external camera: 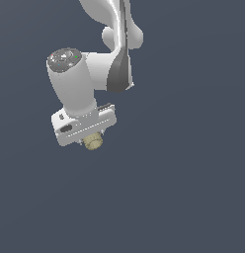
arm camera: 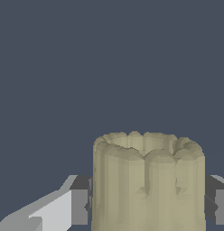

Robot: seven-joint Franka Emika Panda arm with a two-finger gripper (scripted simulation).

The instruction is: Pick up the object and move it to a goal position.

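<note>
Tan, rough-textured stubby cylinder, the object of the task, is sitting directly between the fingers of the white parallel-jaw claw, one dark pad pressing on each side. The claw is closing on it to roughly the cylinder's width and holding nothing else. The cylinder's long axis is running along the claw's approach direction, its lobed end protruding beyond the fingertips. No goal marker is showing; the transfer appears to remain outstanding.

White arm bent downward, hand pointing down, fingers clamped on the tan cylinder.
</note>
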